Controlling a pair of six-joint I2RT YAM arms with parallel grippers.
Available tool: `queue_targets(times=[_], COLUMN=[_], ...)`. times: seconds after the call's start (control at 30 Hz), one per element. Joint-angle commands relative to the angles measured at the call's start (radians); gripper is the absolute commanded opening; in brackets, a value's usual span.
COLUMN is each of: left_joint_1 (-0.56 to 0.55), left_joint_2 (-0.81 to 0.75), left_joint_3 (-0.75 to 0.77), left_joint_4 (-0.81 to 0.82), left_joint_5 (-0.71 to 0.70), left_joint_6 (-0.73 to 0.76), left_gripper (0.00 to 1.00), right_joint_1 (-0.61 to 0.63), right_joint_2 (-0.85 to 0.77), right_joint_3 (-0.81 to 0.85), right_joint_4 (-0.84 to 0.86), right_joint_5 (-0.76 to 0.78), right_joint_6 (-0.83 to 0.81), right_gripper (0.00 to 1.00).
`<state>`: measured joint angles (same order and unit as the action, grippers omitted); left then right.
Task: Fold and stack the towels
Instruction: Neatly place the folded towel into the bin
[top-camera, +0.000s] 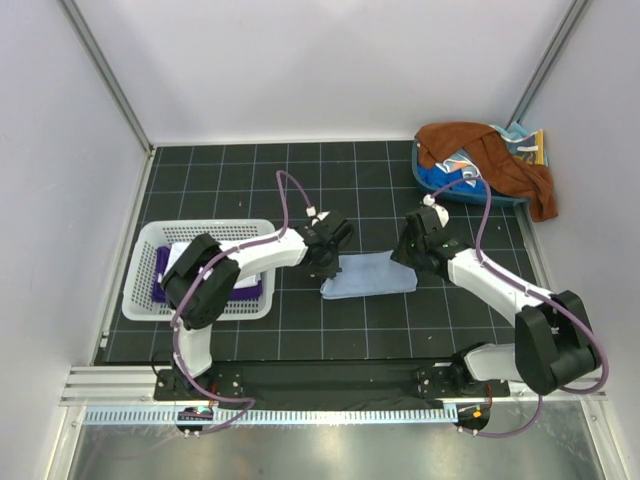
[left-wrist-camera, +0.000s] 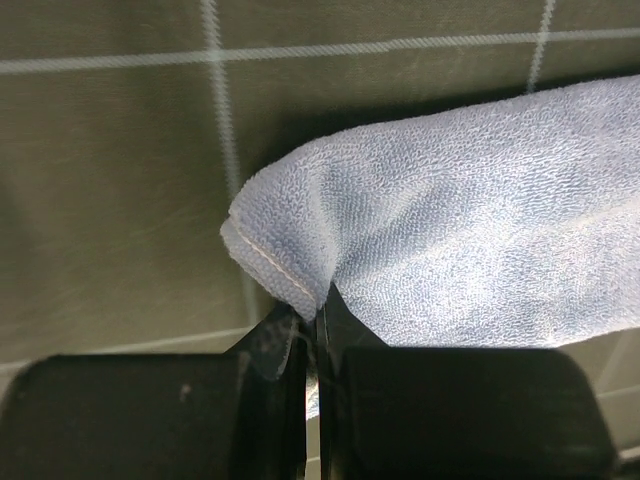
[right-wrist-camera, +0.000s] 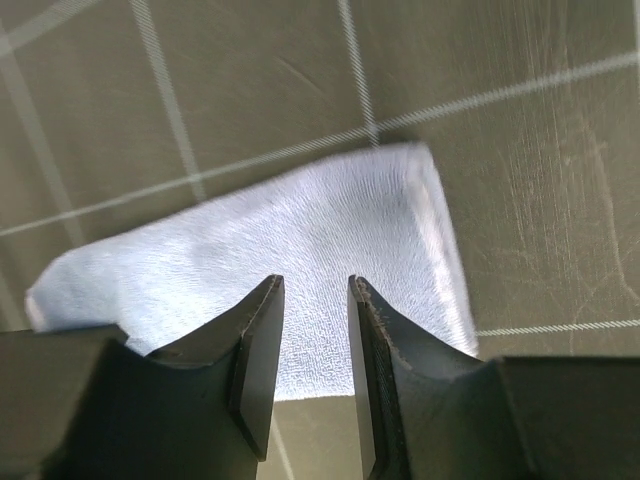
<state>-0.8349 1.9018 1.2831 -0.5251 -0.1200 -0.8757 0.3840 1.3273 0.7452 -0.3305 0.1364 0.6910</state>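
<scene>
Two arms reach from the near edge over a tabletop covered by a black mat ruled with thin white grid lines. Plain white walls close in the far side and both flanks, with slanting metal posts in the far corners. A slotted metal rail runs along the near edge where the arm bases are bolted.

At the middle of the mat lies the light blue towel, folded into a flat strip running left to right. The left pincer is at its left end; in the left wrist view its fingers are pressed together, clamped on the hemmed corner of the towel, which lifts off the mat there. The right pincer is at the towel's right end; the right wrist view shows its jaws standing apart above the cloth, gripping nothing.

On the left sits a white slotted basket holding a dark purple towel with a white towel on it. In the far right corner a blue tub carries a rust-brown towel, draped over its rim, beside other crumpled cloth.
</scene>
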Motion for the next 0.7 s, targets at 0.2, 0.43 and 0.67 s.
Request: queue_targets(times=[0.2,0.43,0.67], left_joint_1=[-0.012,-0.018,-0.009], left_joint_2=[-0.168,-0.292,-0.408], left_joint_3=[0.163,0.193,0.252], left_joint_4=[-0.392,-0.516,-0.653], left_joint_5=[-0.263,-0.317,-0.392], left_joint_6=[0.141,0.138,0.150], left_gripper=[0.00,0.00,0.00], right_joint_1=[-0.004,-0.004,-0.002], right_joint_2=[-0.119,-0.102,-0.082], right_joint_3=[0.106,0.115,0.106], right_joint_4=[-0.061,-0.047,-0.033], right_joint_5=[-0.043,-0.092,-0.107], right_joint_6=[-0.041,-0.044,-0.042], right_gripper=[0.40,0.40,0.39])
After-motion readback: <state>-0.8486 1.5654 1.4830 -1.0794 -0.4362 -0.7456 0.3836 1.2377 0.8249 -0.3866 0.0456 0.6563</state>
